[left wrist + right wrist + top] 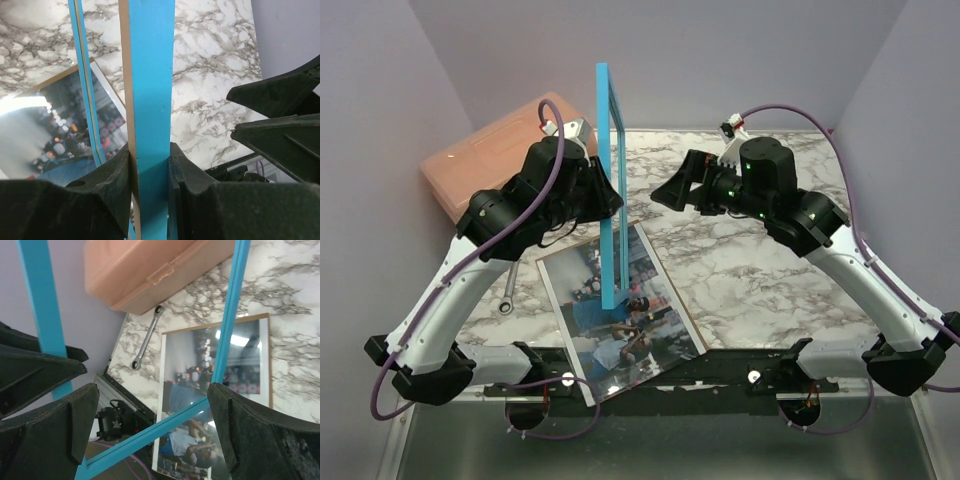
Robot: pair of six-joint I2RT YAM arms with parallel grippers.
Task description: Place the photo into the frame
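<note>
I have the left gripper (607, 196) clamped on one long rail of the frame (610, 150). In the left wrist view its fingers (112, 185) press the blue face and the pale reverse from either side. The frame stands on end, nearly vertical, with its lower end down over the photo (620, 320). I cannot tell whether that end rests on the print or hangs just above it.

The photo lies face up on the marble table (770, 270), near the front edge and between the two arm bases. A brown backing board (270, 365) shows as a thin border around it. The right gripper (665, 192) hovers just beside the frame on its far side, jaws spread wide and holding nothing.

By my reading, the task is at an early stage. The frame is picked up and under control, but the photo is not yet in it or even lifted. I must bring the frame down so its opening is reachable, then fit the print inside the rails.

A ratchet wrench (508, 293) and a pink plastic case (490, 155) sit off to the left, clear of the work.
</note>
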